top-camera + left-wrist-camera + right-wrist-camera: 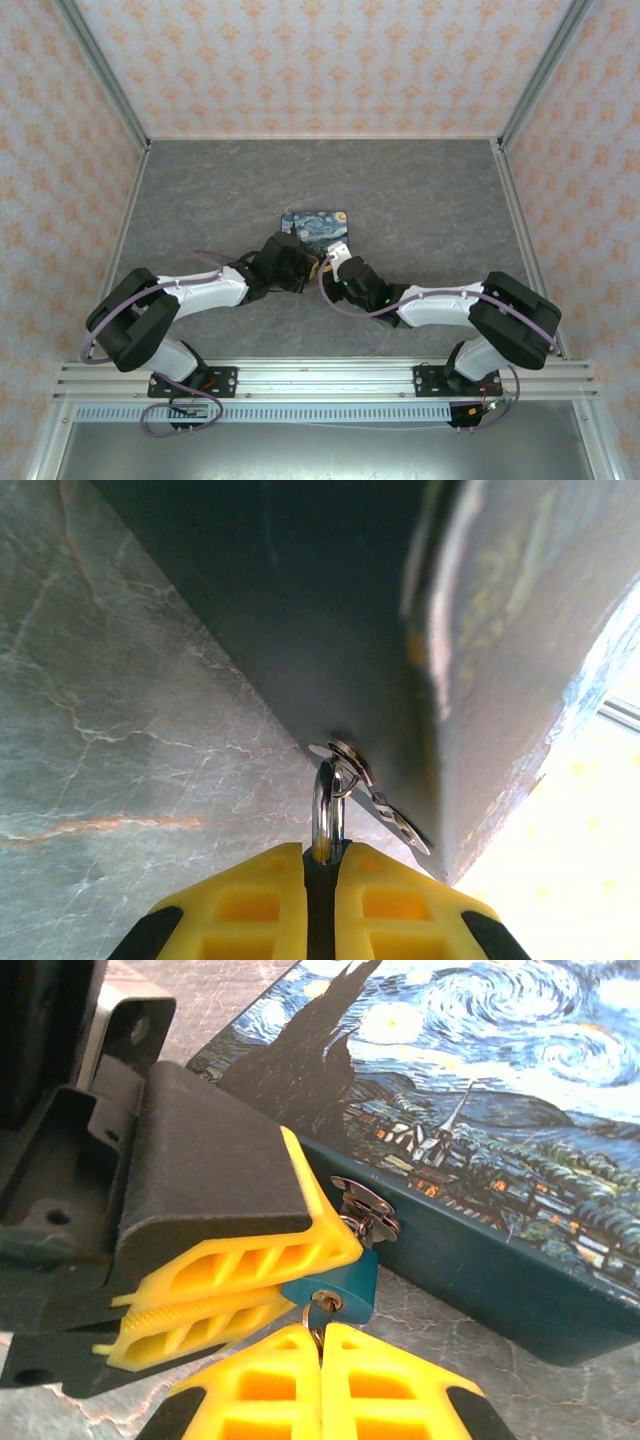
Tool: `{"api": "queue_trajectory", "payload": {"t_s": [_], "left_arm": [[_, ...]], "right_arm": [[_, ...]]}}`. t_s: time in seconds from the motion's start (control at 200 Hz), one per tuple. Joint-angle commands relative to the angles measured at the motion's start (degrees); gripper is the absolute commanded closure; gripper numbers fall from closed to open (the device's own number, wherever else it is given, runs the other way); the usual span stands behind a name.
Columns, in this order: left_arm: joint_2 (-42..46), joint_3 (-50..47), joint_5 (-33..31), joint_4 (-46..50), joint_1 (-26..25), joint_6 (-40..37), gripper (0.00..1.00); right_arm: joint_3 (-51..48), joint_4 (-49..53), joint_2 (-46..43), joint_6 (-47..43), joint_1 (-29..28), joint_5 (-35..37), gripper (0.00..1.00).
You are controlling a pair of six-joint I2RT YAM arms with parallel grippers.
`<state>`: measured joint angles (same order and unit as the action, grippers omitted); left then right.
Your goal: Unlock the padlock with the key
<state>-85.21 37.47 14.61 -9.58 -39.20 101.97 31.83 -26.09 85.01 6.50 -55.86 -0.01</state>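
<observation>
Key (319,1332) seated in padlock (345,1282), turn judged next

Right gripper (320,1355) was pinched shut on the key; the left gripper (322,865), clamped on the teal padlock, held it at the tin's (480,1110) hasp. Its long axis ran from keyhole, facing the right gripper, to shackle (325,815) at the tin; a steady twist seemed needed.

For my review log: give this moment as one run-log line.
left gripper shut on padlock | right gripper shut on inserted key | shackle through tin hasp
</observation>
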Motion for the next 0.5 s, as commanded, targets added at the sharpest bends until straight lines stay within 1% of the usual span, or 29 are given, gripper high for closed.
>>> {"api": "queue_trajectory", "payload": {"t_s": [0.0,0.13,0.225,0.27,0.495], "left_arm": [[0.53,0.16,3.49,2.12,-0.79,-0.47,1.0],[0.75,-0.05,3.41,2.29,-0.79,-0.5,1.0],[1.05,-0.36,3.3,2.4,-0.79,-0.55,1.0],[1.17,-0.48,3.23,2.46,-0.79,-0.55,1.0],[1.25,-0.52,3.27,2.3,-0.79,-0.55,1.0]], "right_arm": [[1.64,-8.1,1.75,10.1,-0.22,0.64,1.0],[1.92,-9.73,3.88,14.47,-0.17,-0.38,1.0],[1.23,-9.85,3.7,16.35,-0.22,1.08,1.0],[0.96,-9.99,3.26,16.77,-0.07,1.51,1.0],[0.88,-8.56,2.66,17.53,1.33,-1.18,1.0]]}}
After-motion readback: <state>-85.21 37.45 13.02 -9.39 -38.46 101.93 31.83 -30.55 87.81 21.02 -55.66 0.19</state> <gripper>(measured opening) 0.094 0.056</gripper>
